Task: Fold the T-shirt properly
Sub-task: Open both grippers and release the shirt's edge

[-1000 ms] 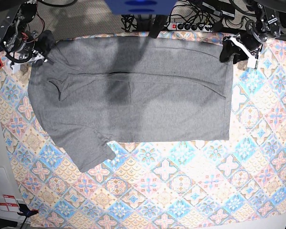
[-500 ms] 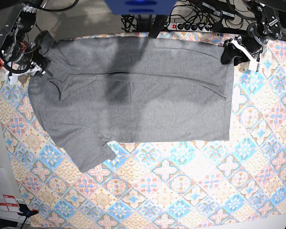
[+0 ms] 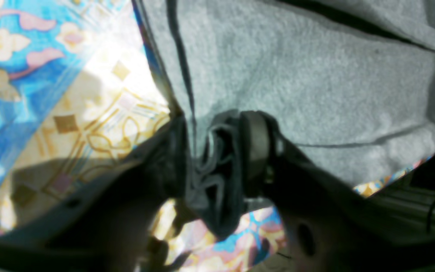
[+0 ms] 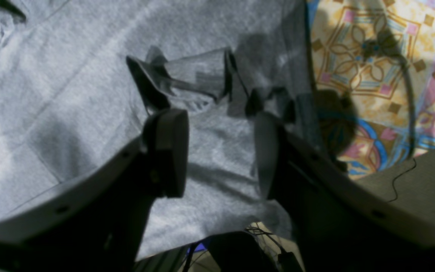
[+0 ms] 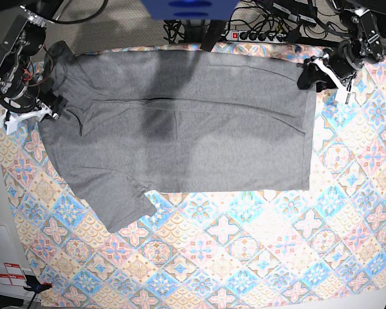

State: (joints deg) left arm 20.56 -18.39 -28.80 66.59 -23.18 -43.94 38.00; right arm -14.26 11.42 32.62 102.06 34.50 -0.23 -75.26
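The heather-grey T-shirt (image 5: 180, 122) lies spread on the tablecloth, its far part folded over along a long crease. In the base view my left gripper (image 5: 307, 74) sits at the shirt's far right corner. The left wrist view shows that gripper (image 3: 217, 124) with a dark bunch of the T-shirt (image 3: 315, 75) pinched between its fingers. My right gripper (image 5: 55, 80) hovers at the shirt's far left corner. In the right wrist view it (image 4: 215, 117) stands open over the T-shirt (image 4: 70, 75), with a rumpled fold just beyond its fingertips (image 4: 168, 124).
The colourful tile-patterned tablecloth (image 5: 244, 251) covers the table. A power strip with cables (image 5: 257, 35) lies past the far edge. One sleeve (image 5: 122, 206) sticks out toward the front left.
My right arm has swung toward the front along the shirt's left edge, and the far left corner of the shirt lies about where it did. My left arm has shifted slightly toward the front at the far right corner.
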